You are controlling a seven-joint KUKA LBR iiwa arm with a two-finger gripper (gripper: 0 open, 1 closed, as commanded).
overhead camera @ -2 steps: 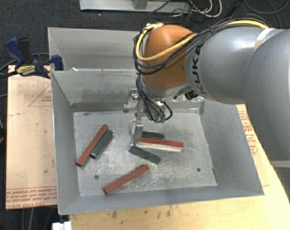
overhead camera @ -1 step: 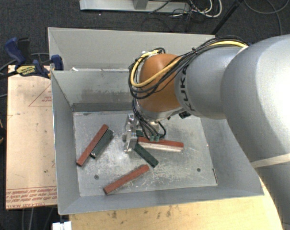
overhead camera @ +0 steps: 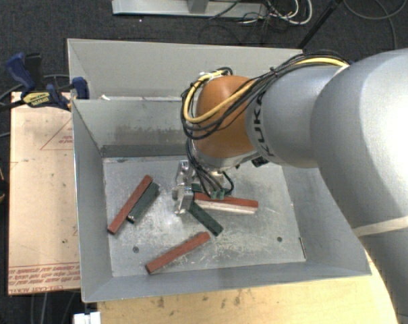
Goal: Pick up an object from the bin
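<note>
I'm low over the floor of the grey bin (overhead camera: 89, 181), my gripper (overhead camera: 183, 198) near its middle, right at the left end of the pale-edged red-brown bar (overhead camera: 232, 205) and the upper end of the dark green bar (overhead camera: 207, 220). Gripper parted or clamped? Cannot tell. A second red-brown bar (overhead camera: 178, 252) lies towards the front wall. Off left, a third red-brown bar (overhead camera: 128, 206) lies alongside a dark bar (overhead camera: 143, 201).

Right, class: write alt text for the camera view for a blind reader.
The arm's gripper is down mid-bin beside a dark green flat bar and a reddish-brown flat bar. The grey metal bin holds three more bars.
</note>
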